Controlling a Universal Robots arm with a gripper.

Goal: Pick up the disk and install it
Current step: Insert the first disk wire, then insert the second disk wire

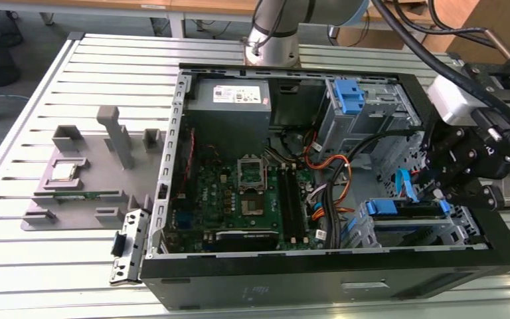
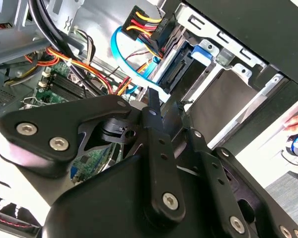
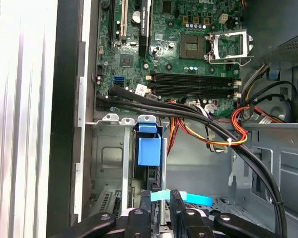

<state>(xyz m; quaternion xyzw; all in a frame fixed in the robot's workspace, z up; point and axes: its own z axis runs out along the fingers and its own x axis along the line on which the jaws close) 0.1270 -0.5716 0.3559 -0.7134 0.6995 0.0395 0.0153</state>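
Blue plastic edges the disk [image 1: 403,209], which we see seated in the drive cage at about four o'clock inside the open computer case [image 1: 326,279] in the exterior view. Our gripper [image 1: 454,193] hovers just beside it at three o'clock. The jaws stand partly open. Green motherboard [image 1: 237,199] lies at nine o'clock of the disk.

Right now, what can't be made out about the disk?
- Disk: its label; in the exterior view it sits edge-on in the bay.
- Disk's far end: the claw covers it in the first wrist view.
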